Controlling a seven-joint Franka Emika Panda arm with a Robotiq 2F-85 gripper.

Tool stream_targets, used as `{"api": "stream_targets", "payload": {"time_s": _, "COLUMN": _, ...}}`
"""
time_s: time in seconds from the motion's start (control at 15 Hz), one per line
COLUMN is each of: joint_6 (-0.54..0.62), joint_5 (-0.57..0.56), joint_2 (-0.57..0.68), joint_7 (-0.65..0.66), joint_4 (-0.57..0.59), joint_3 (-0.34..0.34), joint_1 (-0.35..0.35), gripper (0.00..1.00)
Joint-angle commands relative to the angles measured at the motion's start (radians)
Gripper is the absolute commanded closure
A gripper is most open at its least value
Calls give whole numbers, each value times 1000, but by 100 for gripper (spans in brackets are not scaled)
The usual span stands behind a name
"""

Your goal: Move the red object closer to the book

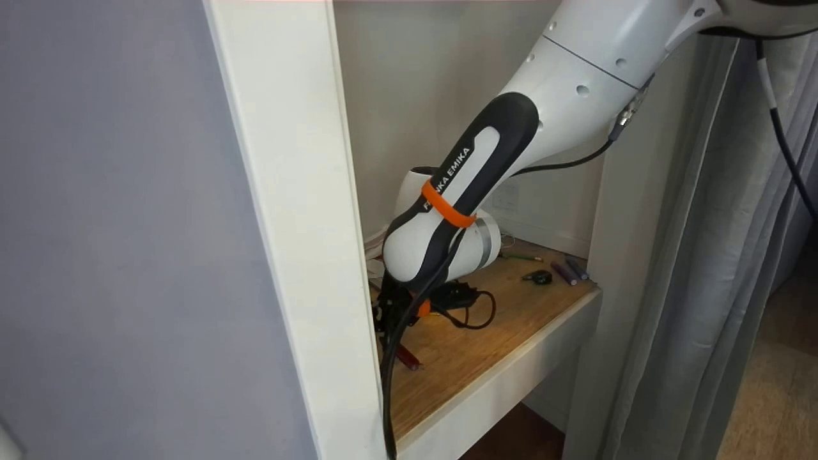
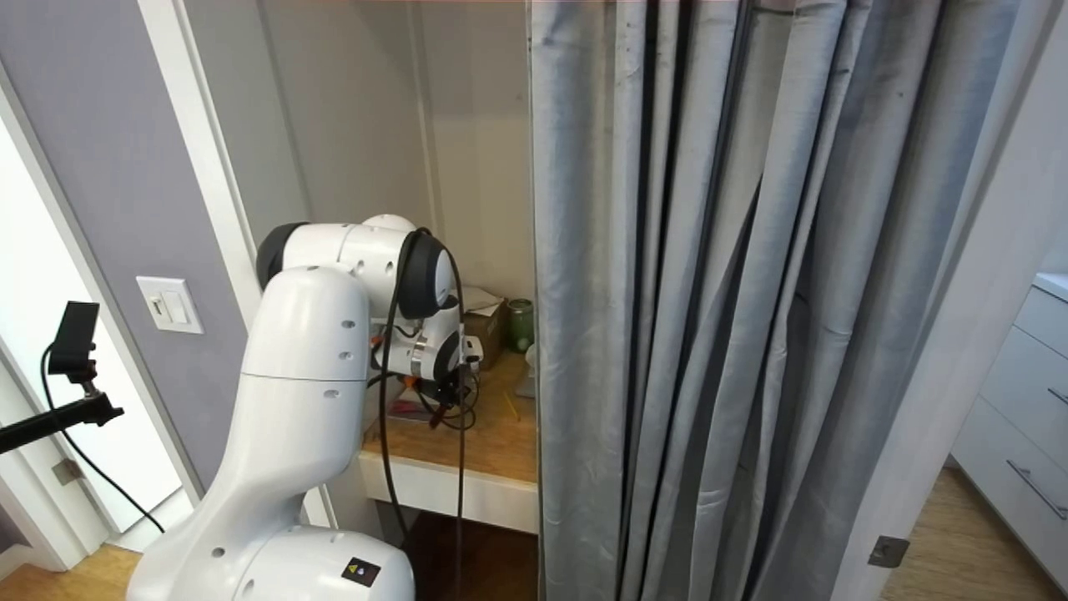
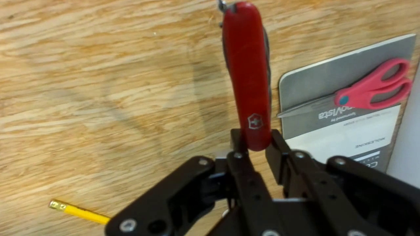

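Wrist view: gripper (image 3: 256, 139) grasping red knife (image 3: 247, 72), fingertips clamped on its logo end. Rest of knife juts out beyond the fingertips, bit of metal (image 3: 222, 5) at far end. Shadow (image 3: 210, 91) on wooden tabletop (image 3: 131, 98) left of knife; can't tell whether the far end touches wood. Book (image 3: 334, 139) right of knife, near, narrow strip of wood between. Pink scissors (image 3: 357, 93) lie on book, blade tip just past book's edge toward knife. Yellow pencil (image 3: 83, 213) lower left of knife, well apart, partly behind gripper.

In an exterior view: arm (image 1: 562, 108) above knife, orange band (image 1: 448, 207) around it. Gripper mostly hidden, grip can't be read here. Black cable (image 1: 387, 396) runs down just left of knife. Small black item (image 1: 541, 276), purple stick (image 1: 563, 273) and grey-blue stick (image 1: 576, 268) on tabletop, up and right of knife, well apart. White post (image 1: 307, 223) left of knife.

In an exterior view: knife tiny, tilted below gripper. Part of book left of knife, blurry. Pencil right of knife. Brown box (image 2: 492, 331) and green jar (image 2: 520, 325) up and right of knife, beyond it on tabletop. Grey curtain (image 2: 709, 292) farther right of knife, light switch (image 2: 169, 304) well left.
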Motion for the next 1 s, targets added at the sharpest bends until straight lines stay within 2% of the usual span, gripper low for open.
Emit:
{"api": "stream_targets", "payload": {"time_s": 0.0, "joint_6": 4, "joint_5": -73, "joint_2": 54, "joint_7": 62, "joint_4": 78, "joint_3": -66, "joint_1": 81, "gripper": 94}}
{"api": "stream_targets", "payload": {"time_s": 0.4, "joint_6": -3, "joint_5": -127, "joint_2": 121, "joint_7": 100, "joint_4": 159, "joint_3": -122, "joint_1": 154, "gripper": 94}}
{"api": "stream_targets", "payload": {"time_s": 0.93, "joint_6": -12, "joint_5": -131, "joint_2": 195, "joint_7": 101, "joint_4": 233, "joint_3": -170, "joint_1": 198, "gripper": 95}}
